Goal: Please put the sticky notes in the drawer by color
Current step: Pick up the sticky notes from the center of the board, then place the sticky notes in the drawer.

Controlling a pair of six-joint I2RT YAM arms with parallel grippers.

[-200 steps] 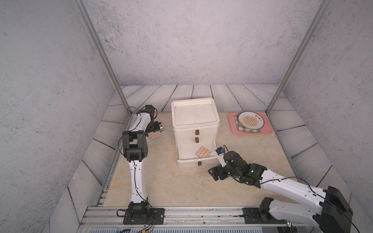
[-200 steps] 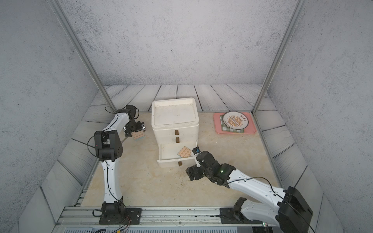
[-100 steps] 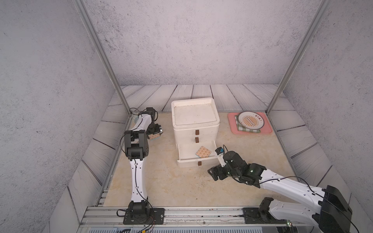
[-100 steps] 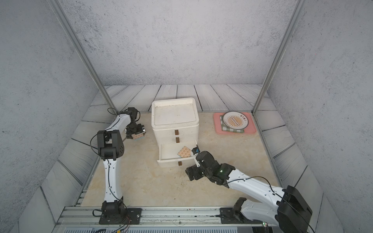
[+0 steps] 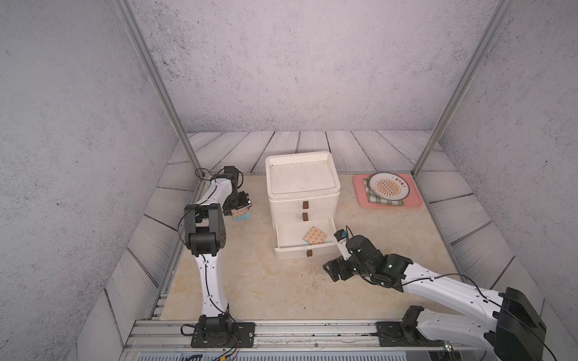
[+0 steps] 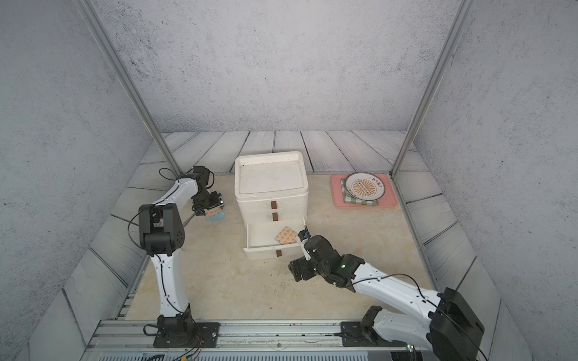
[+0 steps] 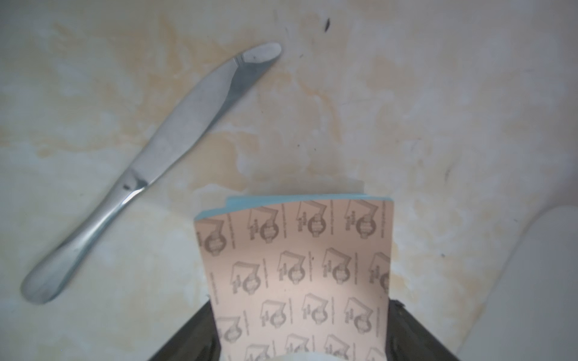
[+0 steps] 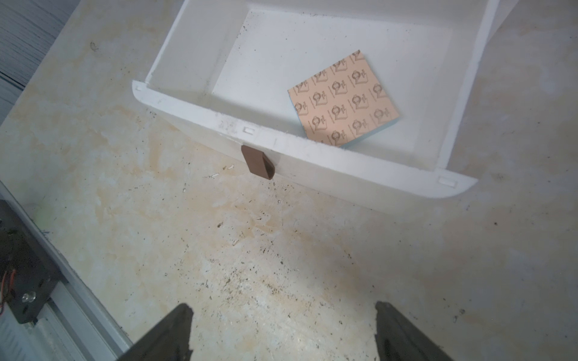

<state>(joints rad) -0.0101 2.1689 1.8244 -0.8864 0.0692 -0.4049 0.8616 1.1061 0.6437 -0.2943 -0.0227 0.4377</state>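
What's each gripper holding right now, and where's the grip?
Left gripper pinches an orange pad by its two side edges, bowing it. Right gripper is open, empty.

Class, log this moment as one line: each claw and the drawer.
left claw: shut on orange-patterned pad | right claw: open, empty | bottom drawer: pulled out, holds second patterned pad
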